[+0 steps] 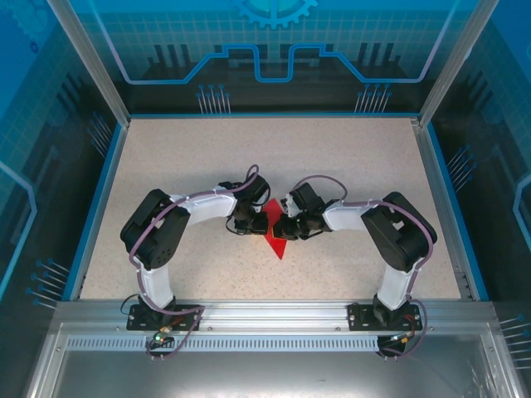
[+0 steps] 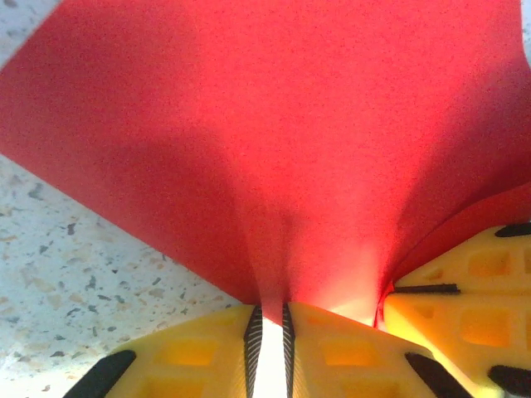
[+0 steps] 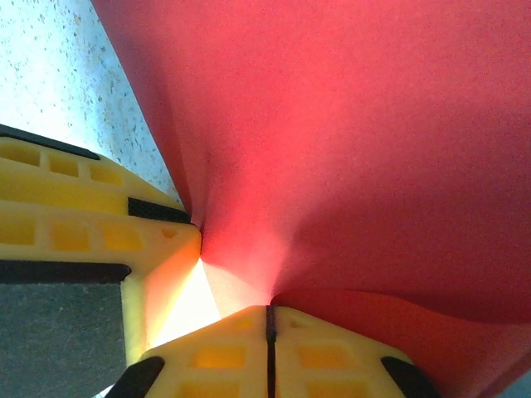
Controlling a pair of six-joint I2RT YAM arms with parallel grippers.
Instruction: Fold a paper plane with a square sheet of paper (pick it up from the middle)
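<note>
The square sheet of paper [image 1: 275, 242] is seen at table centre, bunched between the two arms, one corner pointing toward the near edge; whether that corner touches the surface cannot be told. The left gripper [image 2: 270, 310] is part open around the sheet's edge, not yet clenched, with a small gap left between its pads, red paper running down into it. The right gripper [image 3: 269, 312] is clamped fully onto the sheet, pads pressed together, paper fanning up from the pinch. In both wrist views the other arm's yellow fingers are seen just beside the gripper, so the two grippers sit nearly touching at the middle of the sheet. The step is judged to be the mid-sheet pick-up or centre crease. For it to be done well, both pinches should be held on one line, no pull apart should be applied since thin paper is likely to tear or slip, and the halves should be let hang evenly before anything is pressed flat. Twist between the wrists should be avoided, or a skewed crease is to be expected. The table [image 1: 348, 166] is speckled beige, matte, framed by a blue rim [image 1: 265, 116], with an aluminium rail [image 1: 265, 315] along the near edge. Blue printed enclosure walls [image 1: 274, 50] are seen around it.
</note>
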